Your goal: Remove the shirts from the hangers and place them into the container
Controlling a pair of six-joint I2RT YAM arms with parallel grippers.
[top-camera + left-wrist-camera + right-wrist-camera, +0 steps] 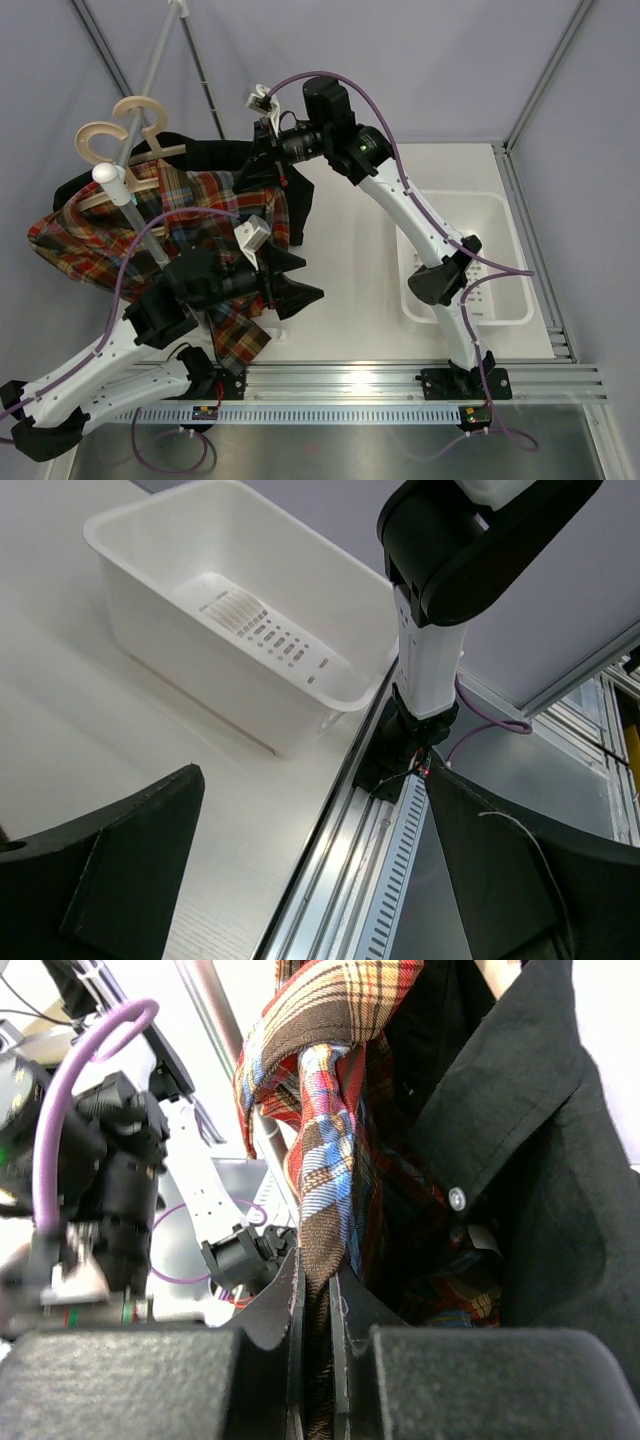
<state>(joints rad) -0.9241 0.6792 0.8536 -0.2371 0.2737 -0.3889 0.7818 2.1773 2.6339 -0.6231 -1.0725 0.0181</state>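
- The hangers (137,101): arms mostly buried under the plaid shirt (110,235).
- The black shirt (200,150): largely hidden behind the plaid shirt.
- The right gripper (315,1290): below the plaid shirt's pinched fold, cut off by the bottom edge.

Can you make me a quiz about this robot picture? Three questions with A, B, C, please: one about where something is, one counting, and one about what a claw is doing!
1. Where is the white basket? A on the table; B on the floor; C on a chair.
2. How many wooden hangers are there? A one; B two; C four.
3. The right gripper is: A wide open; B holding a cup; C shut on the plaid shirt.
Answers: 1 A, it sits on the pale tabletop. 2 B, two wooden hooks show in the top view. 3 C, plaid cloth is pinched in it.
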